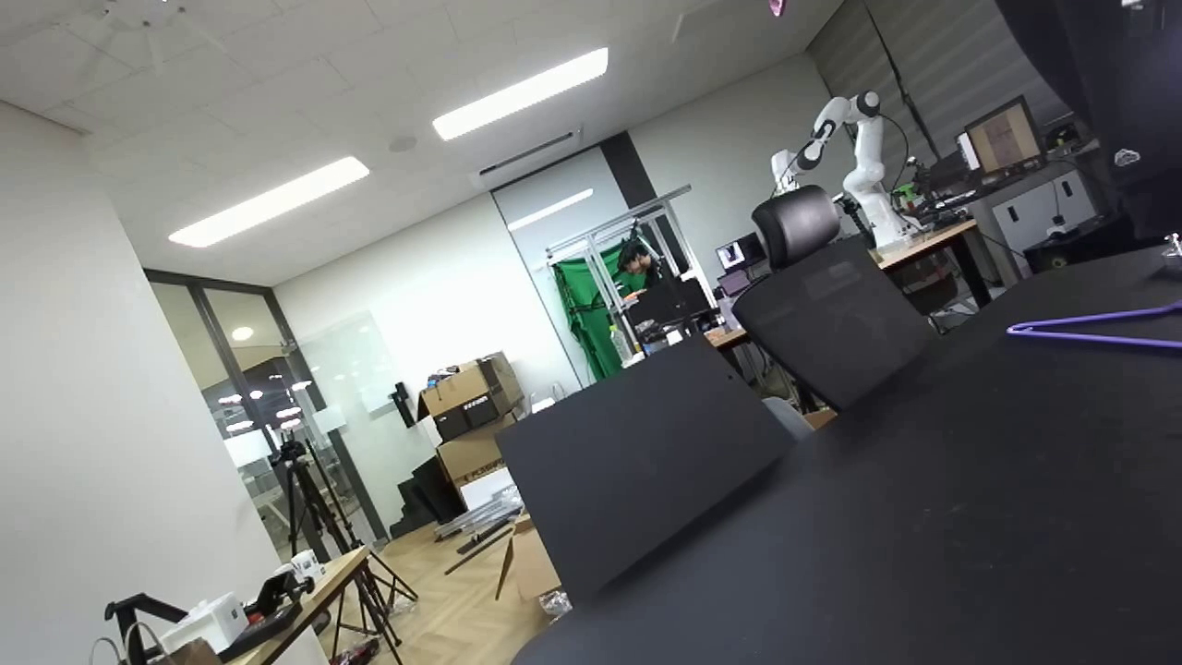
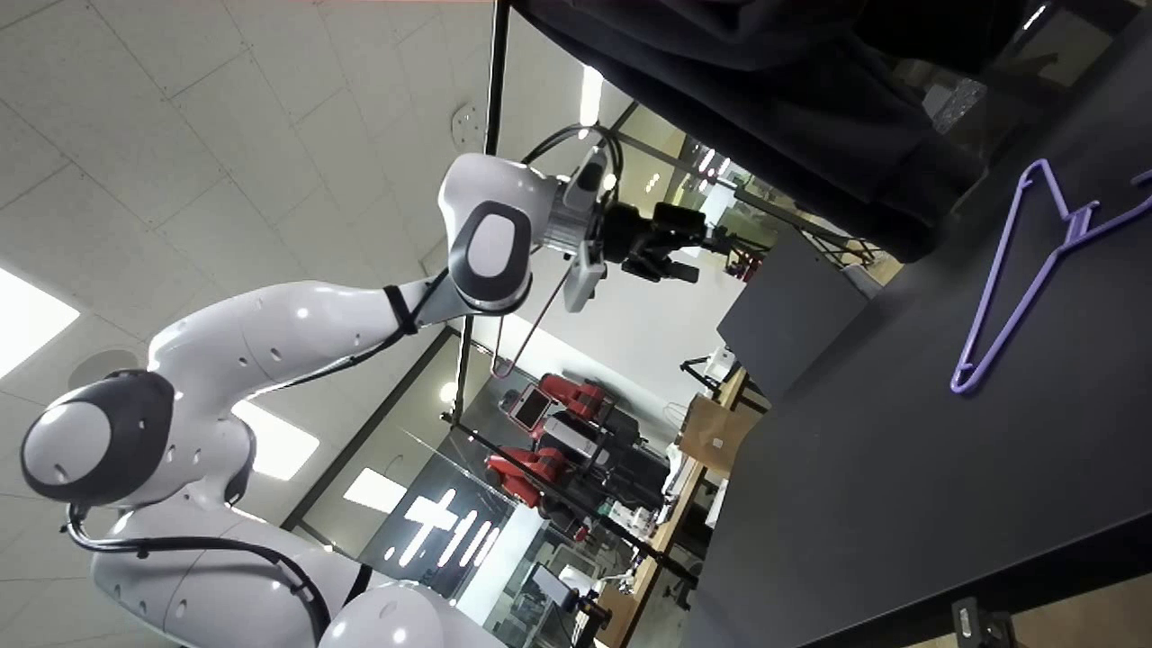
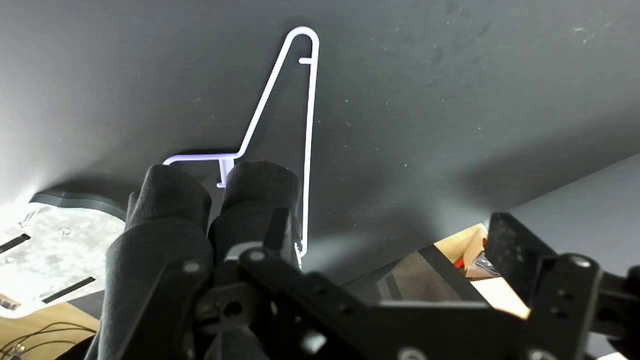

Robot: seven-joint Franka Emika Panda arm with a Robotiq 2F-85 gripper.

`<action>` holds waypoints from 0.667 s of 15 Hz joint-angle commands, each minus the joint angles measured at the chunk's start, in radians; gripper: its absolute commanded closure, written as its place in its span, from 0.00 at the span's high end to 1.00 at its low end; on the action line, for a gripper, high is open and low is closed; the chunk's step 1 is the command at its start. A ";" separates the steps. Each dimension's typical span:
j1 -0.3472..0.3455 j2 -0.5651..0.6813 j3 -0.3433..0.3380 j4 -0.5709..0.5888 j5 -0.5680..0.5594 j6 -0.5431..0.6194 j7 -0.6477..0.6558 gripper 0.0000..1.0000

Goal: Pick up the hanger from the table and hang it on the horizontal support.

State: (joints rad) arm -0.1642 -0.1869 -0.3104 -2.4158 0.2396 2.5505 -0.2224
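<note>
The thin purple hanger lies flat on the black table (image 2: 882,432). It shows in both exterior views (image 1: 1090,338) (image 2: 1017,326), cut off by the right edge in each. It shows also in the wrist view (image 3: 309,135), its hook and far end partly covered by dark rounded forms. My gripper (image 2: 691,245) is up in the air, away from the hanger. In the wrist view its fingers (image 3: 395,240) stand wide apart with nothing between them. A black bar (image 2: 493,81), which looks like the horizontal support, runs behind the arm in an exterior view.
A pink hanger (image 2: 515,362) hangs near the bar, partly hidden by the arm. Dark clothing hangs above the table. Dark fabric-like rounded forms (image 3: 260,185) rise below the gripper. A black chair (image 1: 822,314) stands at the table's edge.
</note>
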 commanded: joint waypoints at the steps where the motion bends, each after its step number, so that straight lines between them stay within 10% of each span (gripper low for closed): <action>1: 0.012 0.184 0.022 0.050 0.067 0.130 0.023 1.00; 10: 0.015 0.632 0.078 0.266 0.110 0.284 0.058 1.00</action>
State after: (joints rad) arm -0.1534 0.3216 -0.2453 -2.2521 0.3391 2.8397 -0.1959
